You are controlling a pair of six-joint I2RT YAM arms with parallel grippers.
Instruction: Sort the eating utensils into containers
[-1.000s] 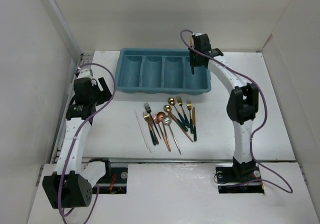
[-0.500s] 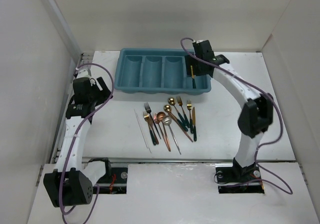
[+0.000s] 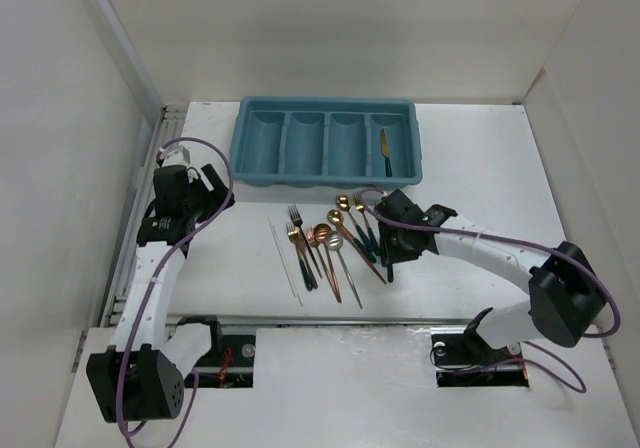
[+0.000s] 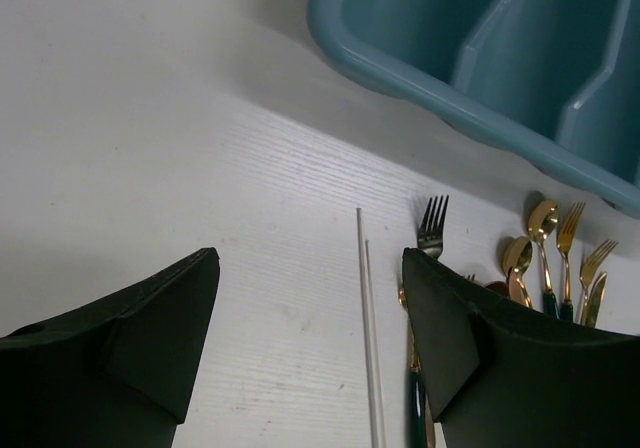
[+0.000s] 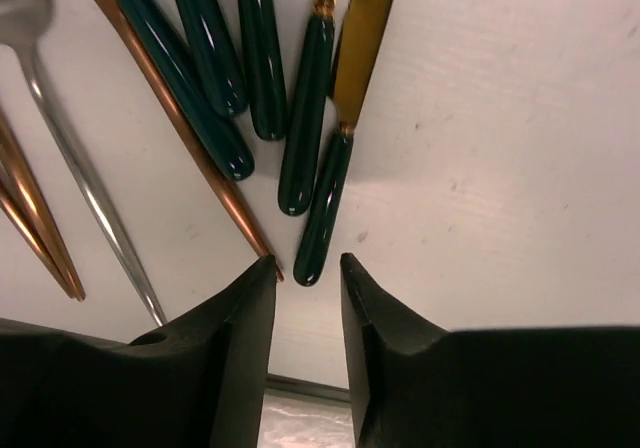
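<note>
- Since the earlier view, the right arm has left the far-right end of the teal-blue rectangular plastic cutlery tray (image 3: 240, 140) and swung back low over the white worktop (image 3: 480, 168). It left one utensil behind in the tray. The left arm has barely shifted.
- Step in hand, as judged: one delivery is complete and the right arm is lining up the next pick.
- Tray: it sits at the far side of the worktop. Its rightmost compartment holds a single gold-bladed knife with a dark handle (image 3: 384, 148), lying lengthwise. The other three compartments appear to hold nothing.
- The remaining utensils (image 3: 335, 243), gold and copper forks, spoons and knives with green-black handles, lie fanned together on the worktop in front of the tray, several overlapping.
- Right end effector (image 5: 305, 271): the fingers stand a narrow gap apart with nothing pinched. The butt of a dark-handled gold knife (image 5: 325, 198) lies just ahead of the gap.
- Next move, as judged: descend and close on that one handle. A second dark handle touches it alongside, so the neighbour may be dragged or caught as well.
- Left end effector (image 4: 310, 258): spread wide and empty, hanging above bare worktop.
- The two thin white chopsticks (image 4: 368, 328) lie side by side at the left edge of the group, untouched.
</note>
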